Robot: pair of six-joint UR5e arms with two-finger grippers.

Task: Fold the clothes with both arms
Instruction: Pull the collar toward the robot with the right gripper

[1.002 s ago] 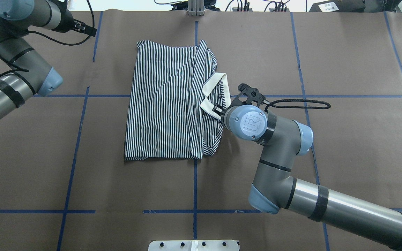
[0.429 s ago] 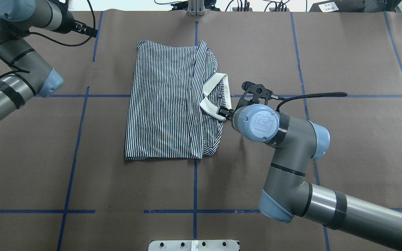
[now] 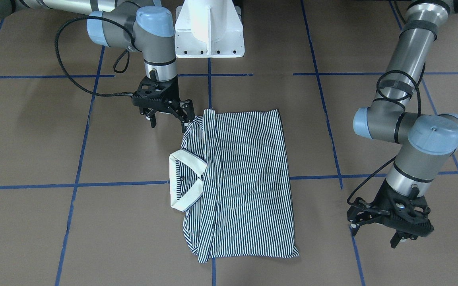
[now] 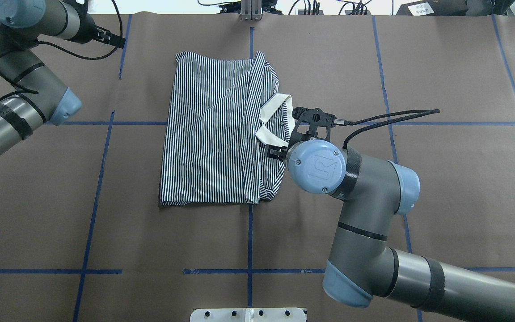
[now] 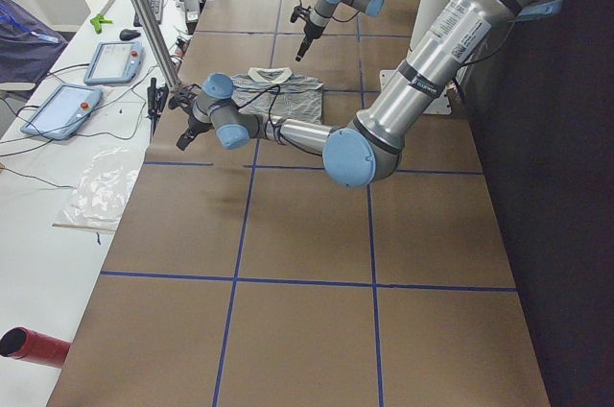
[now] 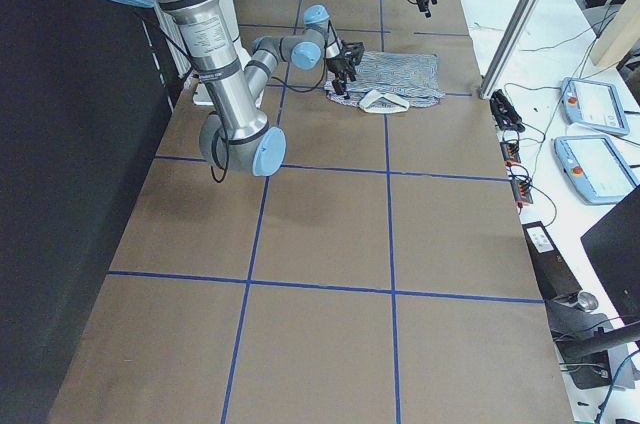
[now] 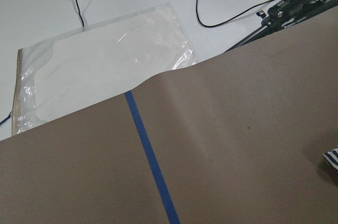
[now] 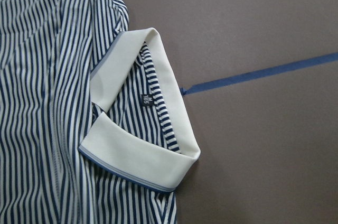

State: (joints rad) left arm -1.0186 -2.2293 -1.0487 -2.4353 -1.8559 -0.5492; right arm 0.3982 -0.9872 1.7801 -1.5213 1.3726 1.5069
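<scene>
**Striped shirt (image 4: 213,134) flat, two arms around it**

One shirt, two arms and two grippers showed. The folded shirt lay on the brown surface (image 4: 441,201) near the middle. Its long axis ran from the robot's side toward the far side. Its one cream collar (image 8: 132,155) sat on the long edge on the robot's right, opening toward that side.

The right arm reached in bent at the elbow, wrist pointing down at a slant. The right gripper (image 3: 168,121) hung with jaws spread by the shirt's corner nearest the robot, on the collar side; whether it touched the cloth could not be told.

The left arm folded back on itself, wrist also pointing down. The left gripper (image 3: 374,236) hung low over bare surface with jaws spread, holding nothing, well apart from the shirt's plain long edge.
</scene>
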